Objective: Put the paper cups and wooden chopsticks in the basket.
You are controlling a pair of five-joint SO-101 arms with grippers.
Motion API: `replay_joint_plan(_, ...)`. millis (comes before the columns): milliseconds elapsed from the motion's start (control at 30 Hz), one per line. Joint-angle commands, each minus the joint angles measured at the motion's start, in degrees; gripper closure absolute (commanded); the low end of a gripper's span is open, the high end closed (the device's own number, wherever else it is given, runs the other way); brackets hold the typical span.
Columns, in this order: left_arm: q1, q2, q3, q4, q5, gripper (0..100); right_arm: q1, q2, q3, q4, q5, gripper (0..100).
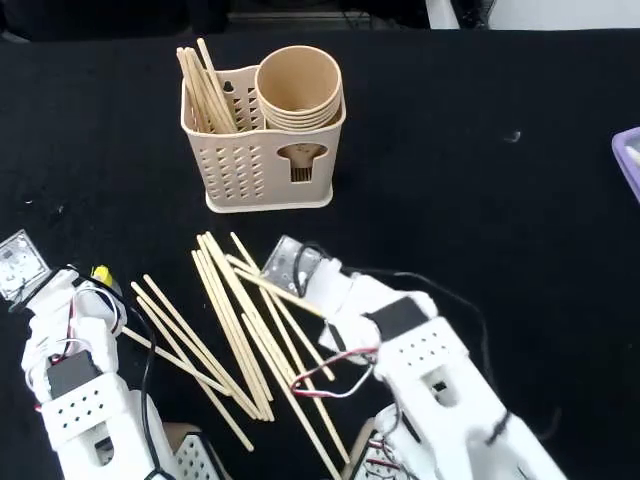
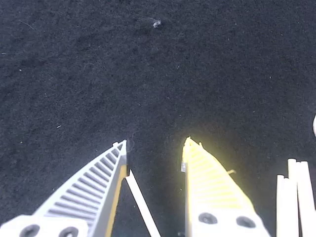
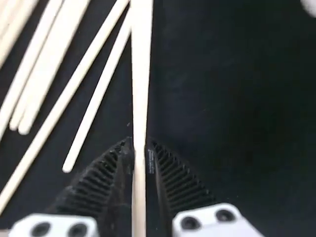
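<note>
One chopstick is pinched between the fingers of the right claw, closed down to its thickness; it runs straight out past the tips. This grip is read from the right wrist view.

The left claw is partly open and holds nothing. A loose stick lies just beside one finger.

High view:
- One basket, well ahead of both claws.
- One stack of paper cups in the basket.
- About six upright chopsticks in the basket.
- Roughly a dozen loose chopsticks between the claws.
</note>
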Motion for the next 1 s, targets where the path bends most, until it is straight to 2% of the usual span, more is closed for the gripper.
replay_joint_plan(0,0.57,-0.7,-2.59,-0.88,-0.62,81,0.97,9.27,-3.91,-0.97,2.99,98.7)
replay_joint_plan(133,0.57,-0.7,-2.59,-0.88,-0.62,81,1.32,21.58,-9.89,-0.35,3.16,96.7)
replay_joint_plan(333,0.57,-0.7,-2.59,-0.97,-0.62,81,0.09,34.07,-22.37,5.54,3.08,79.1)
replay_joint_plan(567,0.57,-0.7,-2.59,-0.97,-0.62,81,-5.71,36.7,-28.18,4.4,2.99,81.5)
replay_joint_plan(800,0.57,-0.7,-2.59,-0.97,-0.62,81,-5.63,44.97,-28.26,-5.01,2.9,81.5)
replay_joint_plan(967,0.57,-0.7,-2.59,-0.97,-0.62,81,-5.54,47.52,-31.16,-1.85,2.9,84.0)
